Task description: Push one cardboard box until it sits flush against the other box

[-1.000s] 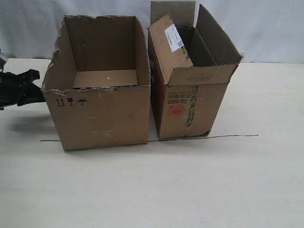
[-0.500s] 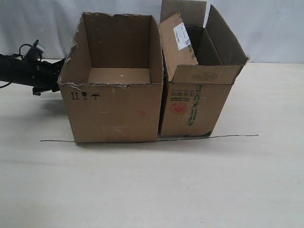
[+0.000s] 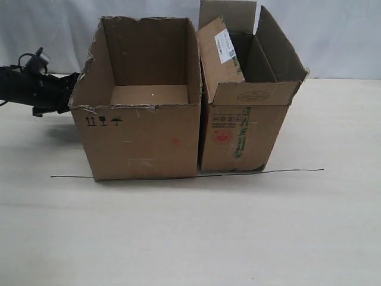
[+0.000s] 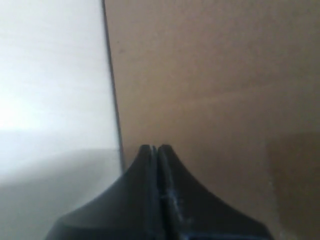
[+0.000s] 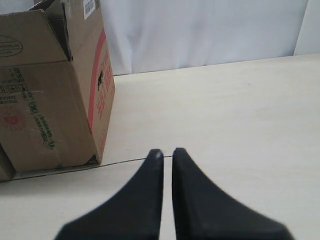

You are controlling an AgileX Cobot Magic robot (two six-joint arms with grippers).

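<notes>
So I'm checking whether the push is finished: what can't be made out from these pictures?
- Exterior view: left hand tip hidden behind the wide plain brown carton.
- Seam with the narrower printed brown carton with flaps: full-depth contact unseen from the front.
- Left wrist view: cardboard blurred, too close.
- Right hand: outside the exterior view.

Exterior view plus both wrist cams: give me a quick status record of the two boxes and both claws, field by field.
pushed box: wide plain brown cardboard carton with torn rim, upright, open top
target box: narrower brown carton with flaps, red logo and green stripe, upright
contact: side walls meet along the front edge; no gap visible there
left claw: shut, tips at the wide carton's outer side wall
right claw: nearly closed, holding nothing, above the pale table, clear of the narrower carton
floor mark: thin dark line along both box fronts
</notes>
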